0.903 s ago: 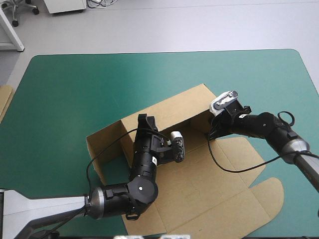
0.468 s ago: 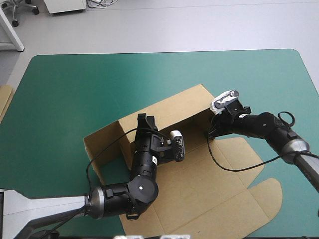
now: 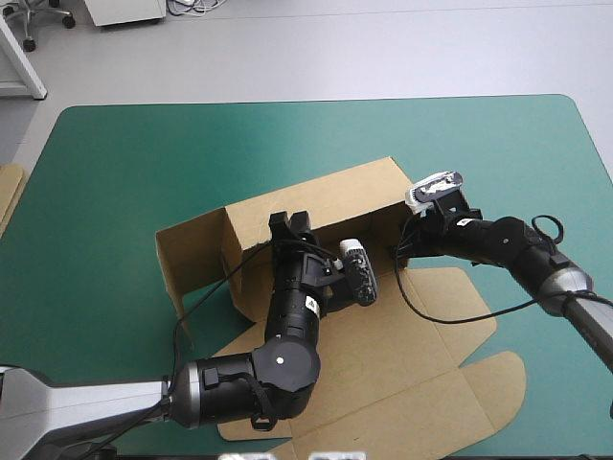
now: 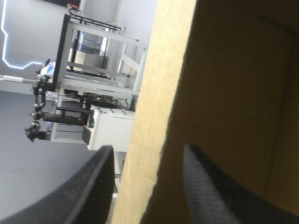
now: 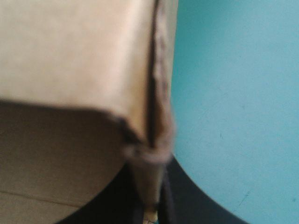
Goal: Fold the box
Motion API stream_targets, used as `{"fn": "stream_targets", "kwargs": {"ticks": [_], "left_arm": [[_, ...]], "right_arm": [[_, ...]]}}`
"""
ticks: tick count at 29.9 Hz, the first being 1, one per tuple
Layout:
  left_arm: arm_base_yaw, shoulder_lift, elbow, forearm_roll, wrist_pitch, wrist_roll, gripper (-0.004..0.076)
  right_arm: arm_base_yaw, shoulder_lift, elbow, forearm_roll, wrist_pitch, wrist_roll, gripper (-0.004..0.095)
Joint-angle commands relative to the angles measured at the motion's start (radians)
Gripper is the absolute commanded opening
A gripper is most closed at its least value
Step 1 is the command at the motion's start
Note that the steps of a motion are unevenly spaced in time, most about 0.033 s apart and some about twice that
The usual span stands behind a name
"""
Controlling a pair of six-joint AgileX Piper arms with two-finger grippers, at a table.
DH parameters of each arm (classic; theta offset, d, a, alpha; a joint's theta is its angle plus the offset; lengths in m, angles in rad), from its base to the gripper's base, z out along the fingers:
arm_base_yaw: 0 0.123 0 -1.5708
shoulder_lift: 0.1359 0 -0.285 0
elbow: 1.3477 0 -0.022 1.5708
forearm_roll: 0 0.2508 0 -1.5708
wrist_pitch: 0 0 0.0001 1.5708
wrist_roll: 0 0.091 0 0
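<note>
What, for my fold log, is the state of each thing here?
Box: half folded, back wall raised, front panels flat on the table.
Left tool: shut on the back wall.
Right tool: shut on that wall's right end.
Spare board: flat, at the table's left edge.

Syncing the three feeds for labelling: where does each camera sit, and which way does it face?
High view: above, behind the robot, looking down on table and box; both arms show.
Left wrist view: along the left gripper, astride the box's raised wall.
Right wrist view: along the right gripper, pinching that wall's end.
Shared: the wall.
</note>
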Motion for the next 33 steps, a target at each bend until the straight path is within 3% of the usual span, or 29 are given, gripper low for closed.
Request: {"fn": "stream_targets", "kwargs": {"ticks": [1, 5, 16, 25, 29, 33], "left_arm": [[-0.041, -0.033, -0.086, -0.047, 0.062, 0.045, 0.0342], [-0.079, -0.033, -0.176, -0.149, 0.12, 0.089, 0.0342], [-0.049, -0.135, -0.524, -0.353, 0.116, 0.182, 0.0339], [0.34, -0.172, -0.66, -0.593, 0.114, 0.321, 0.0335], [0.546, -0.172, -0.66, -0.708, 0.088, 0.382, 0.0335], [0.779, -0.172, -0.66, -0.893, -0.003, 0.403, 0.0335]], "right_arm": [[0.001, -0.038, -0.025, 0.037, -0.038, 0.044, -0.0019], [0.001, -0.038, -0.025, 0.037, -0.027, 0.05, -0.0019], [0.001, -0.038, -0.027, 0.037, 0.018, 0.072, -0.0019], [0.001, -0.058, -0.043, -0.001, 0.052, 0.136, -0.0018], [0.001, -0.102, -0.074, -0.167, 0.078, 0.32, -0.0018], [0.001, -0.125, -0.151, -0.372, 0.212, 0.552, -0.0018]]}}
